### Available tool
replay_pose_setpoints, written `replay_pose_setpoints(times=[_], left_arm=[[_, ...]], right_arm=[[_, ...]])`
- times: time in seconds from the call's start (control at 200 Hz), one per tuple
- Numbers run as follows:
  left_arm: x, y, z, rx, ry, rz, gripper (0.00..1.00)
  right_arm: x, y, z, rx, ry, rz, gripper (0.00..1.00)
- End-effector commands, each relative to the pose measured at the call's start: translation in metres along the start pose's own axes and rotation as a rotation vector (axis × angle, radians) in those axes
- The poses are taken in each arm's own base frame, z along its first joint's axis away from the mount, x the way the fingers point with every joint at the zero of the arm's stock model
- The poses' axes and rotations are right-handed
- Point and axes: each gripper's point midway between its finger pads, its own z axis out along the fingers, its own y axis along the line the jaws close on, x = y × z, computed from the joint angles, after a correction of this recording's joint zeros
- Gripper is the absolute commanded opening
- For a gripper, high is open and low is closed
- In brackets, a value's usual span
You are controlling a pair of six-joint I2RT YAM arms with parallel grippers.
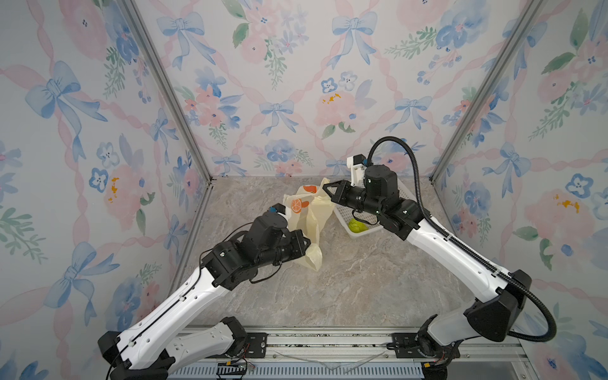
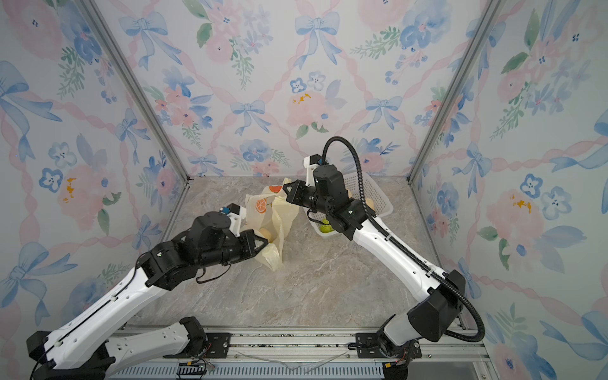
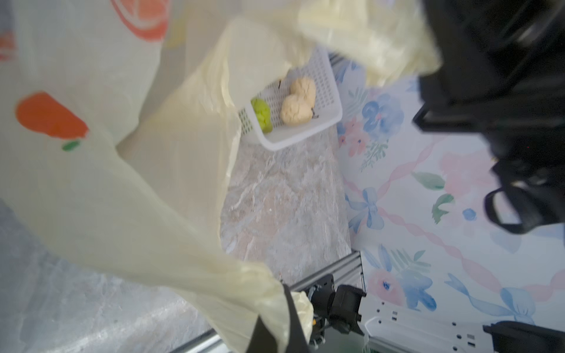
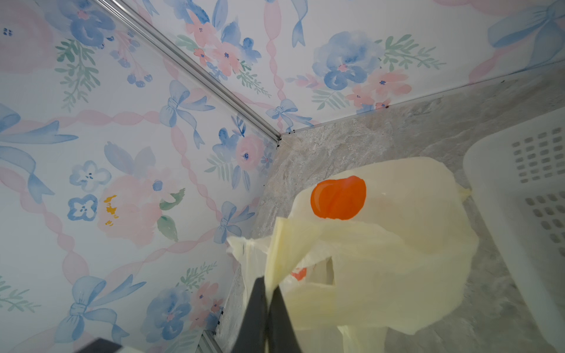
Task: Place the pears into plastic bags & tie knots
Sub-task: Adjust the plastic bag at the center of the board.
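The pale-yellow plastic bag (image 1: pixel 309 214) with orange fruit print hangs stretched between my two grippers above the table. My left gripper (image 1: pixel 309 245) is shut on the bag's near edge (image 3: pixel 269 293). At the far edge (image 4: pixel 293 244), my right gripper (image 1: pixel 324 186) is shut on the film. One cream pear (image 2: pixel 267 233) shows inside the bag. A green pear (image 3: pixel 262 114) and two cream pears (image 3: pixel 295 110) lie in the white basket (image 3: pixel 305 139). No knot is in view.
The white perforated basket (image 1: pixel 342 220) stands at the back right, partly under my right arm. Floral walls close in the left, back and right. A metal rail (image 1: pixel 329 342) runs along the front edge.
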Motion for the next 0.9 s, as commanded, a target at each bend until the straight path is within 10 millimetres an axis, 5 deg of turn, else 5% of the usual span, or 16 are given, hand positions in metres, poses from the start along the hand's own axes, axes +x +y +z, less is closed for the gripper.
replay_pose_setpoints(times=[0.0,0.12,0.275,0.41,0.58,0.68,0.73,0.8,0.895], left_arm=[[-0.074,-0.004,-0.063,-0.026,-0.244,0.116,0.00],[-0.118,0.005,-0.077,-0.108,-0.291,0.163,0.00],[-0.140,0.050,-0.055,-0.203,-0.241,0.132,0.00],[-0.135,0.079,-0.017,-0.191,-0.129,0.163,0.00],[-0.097,0.091,0.031,-0.030,0.053,0.179,0.00],[-0.090,0.083,0.031,0.036,0.078,0.205,0.00],[-0.093,0.075,0.024,0.046,0.054,0.238,0.00],[-0.104,0.065,0.012,0.041,-0.001,0.282,0.00],[-0.114,0.046,-0.002,0.073,-0.047,0.329,0.00]], right_arm=[[-0.011,0.016,-0.052,0.008,0.023,-0.113,0.00],[-0.018,0.017,-0.079,0.047,0.015,-0.179,0.00],[-0.021,-0.003,-0.089,0.139,0.007,-0.205,0.00],[0.000,-0.038,-0.064,0.227,0.092,-0.208,0.00],[0.044,-0.078,-0.038,0.298,0.250,-0.195,0.00],[0.053,-0.083,-0.039,0.308,0.300,-0.206,0.14],[0.048,-0.080,-0.044,0.323,0.298,-0.231,0.31],[0.032,-0.067,-0.056,0.337,0.260,-0.280,0.49],[0.016,-0.039,-0.069,0.313,0.224,-0.362,0.60]])
